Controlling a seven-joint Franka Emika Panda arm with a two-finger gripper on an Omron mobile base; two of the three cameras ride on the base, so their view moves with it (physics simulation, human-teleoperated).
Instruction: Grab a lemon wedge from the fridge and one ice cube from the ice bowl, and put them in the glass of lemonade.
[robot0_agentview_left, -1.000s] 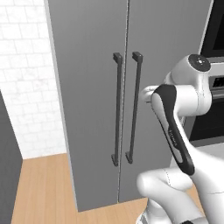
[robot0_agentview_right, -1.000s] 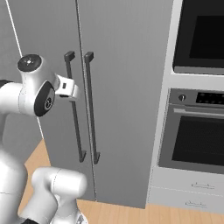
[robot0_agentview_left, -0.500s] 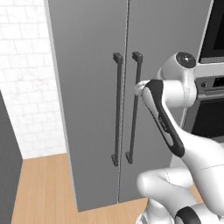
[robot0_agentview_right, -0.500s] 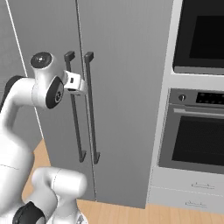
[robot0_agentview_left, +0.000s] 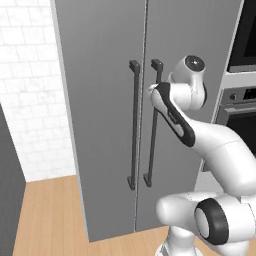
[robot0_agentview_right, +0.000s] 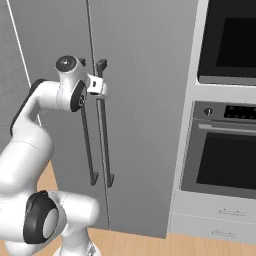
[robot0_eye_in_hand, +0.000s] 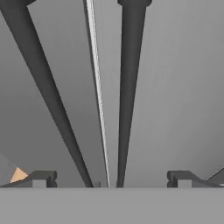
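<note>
With our pincer (robot0_eye_in_hand: 109, 179) spread astride both fridge (robot0_agentview_left: 100, 100) handles, the right handle (robot0_eye_in_hand: 127, 87) at 12 o'clock, closing now risks clamping both bars.

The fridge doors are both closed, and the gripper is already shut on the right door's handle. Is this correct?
Not quite. The fridge doors are both closed, but the gripper is open at the right door's handle, not shut on it. The hand view shows its fingertips spread wide.

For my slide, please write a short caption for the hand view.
Open gripper faces the closed fridge, its fingertips straddling both black handles.
</note>
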